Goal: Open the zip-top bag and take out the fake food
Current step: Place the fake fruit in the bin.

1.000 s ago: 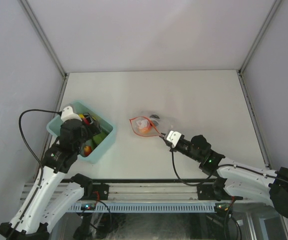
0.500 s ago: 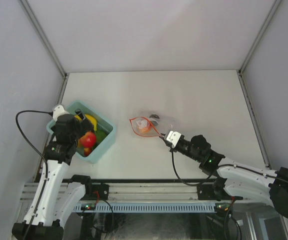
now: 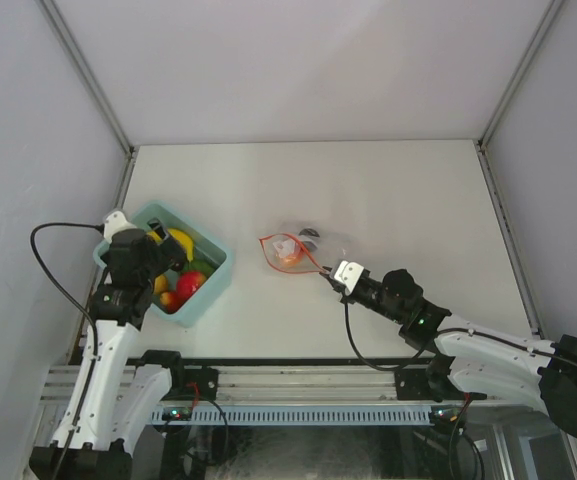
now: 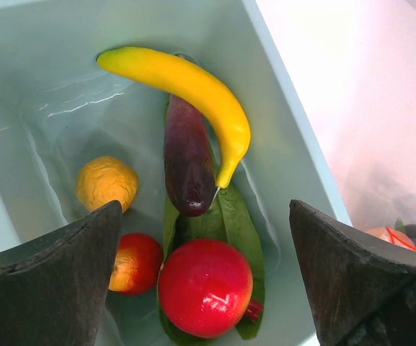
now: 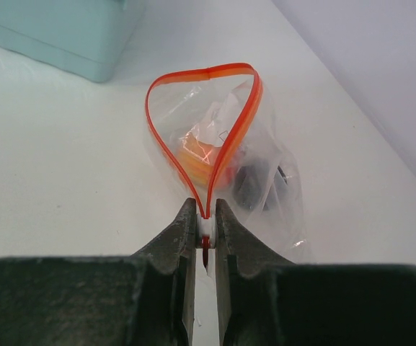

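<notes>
The zip-top bag (image 3: 300, 247) lies mid-table, its red-orange zip strip (image 5: 226, 137) spread into an open loop. My right gripper (image 5: 206, 216) is shut on the bag's white slider (image 5: 206, 228) at the near end of the strip. An orange piece (image 5: 195, 154) and a dark piece (image 5: 251, 184) of fake food sit inside the bag. My left gripper (image 4: 204, 209) hangs wide open and holds nothing, above the light blue bin (image 4: 288, 144). In the bin lie a yellow banana (image 4: 193, 86), a purple piece (image 4: 187, 158), a red apple (image 4: 205, 288), a green leaf (image 4: 242, 223) and two orange fruits.
The bin (image 3: 214, 278) stands at the table's left, near the left arm. The right arm (image 3: 408, 305) reaches in from the lower right. Grey walls close the table on three sides.
My left gripper has opened wide and drawn back to the left above the bin. The red apple now lies free in the bin. The right gripper and bag have not moved.
</notes>
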Available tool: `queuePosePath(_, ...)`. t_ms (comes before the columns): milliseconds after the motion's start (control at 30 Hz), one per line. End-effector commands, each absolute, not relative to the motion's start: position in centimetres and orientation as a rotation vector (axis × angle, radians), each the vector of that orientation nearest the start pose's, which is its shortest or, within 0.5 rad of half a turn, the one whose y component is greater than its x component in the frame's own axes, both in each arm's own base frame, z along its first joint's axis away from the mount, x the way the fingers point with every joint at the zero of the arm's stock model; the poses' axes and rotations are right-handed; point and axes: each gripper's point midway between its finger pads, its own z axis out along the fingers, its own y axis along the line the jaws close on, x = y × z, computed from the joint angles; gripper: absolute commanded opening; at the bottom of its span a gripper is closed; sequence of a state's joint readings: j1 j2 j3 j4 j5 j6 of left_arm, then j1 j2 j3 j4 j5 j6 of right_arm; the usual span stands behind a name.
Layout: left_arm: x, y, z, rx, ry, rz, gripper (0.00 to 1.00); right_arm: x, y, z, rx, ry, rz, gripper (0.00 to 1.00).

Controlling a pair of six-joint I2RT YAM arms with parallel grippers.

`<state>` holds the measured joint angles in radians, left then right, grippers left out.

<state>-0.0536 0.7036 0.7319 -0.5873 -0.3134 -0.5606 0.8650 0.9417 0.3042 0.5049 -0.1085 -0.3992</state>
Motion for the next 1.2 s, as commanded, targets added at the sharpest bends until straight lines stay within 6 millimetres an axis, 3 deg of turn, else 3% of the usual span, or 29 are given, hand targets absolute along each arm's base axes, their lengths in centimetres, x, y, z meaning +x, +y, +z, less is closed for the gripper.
queuePosePath(0, 25.8, 1.4, 19.6, -0.658, 1.959, -0.079, 1.00, 22.2, 26.5, 17.7, -1.036, 1.314, 0.465, 0.00)
queuePosePath(367, 24.6, 1.2, 20.7, -0.548, 1.947, -0.075, 1.00, 22.2, 26.5, 17.9, -1.023, 1.317, 0.479, 0.01)
queuePosePath(733, 24.3, 0.1, 20.3, -0.500, 1.942, -0.142, 1.00, 22.0, 26.3, 17.9, -1.015, 1.329, 0.497, 0.01)
queuePosePath(933, 24.2, -1.4, 20.6, -0.456, 1.929, -0.239, 1.00, 22.0, 26.1, 18.1, -1.008, 1.332, 0.497, 0.01)
queuePosePath(1167, 24.0, -4.7, 21.5, -0.404, 1.893, -0.467, 0.98, 21.8, 26.0, 18.2, -1.000, 1.337, 0.508, 0.01)
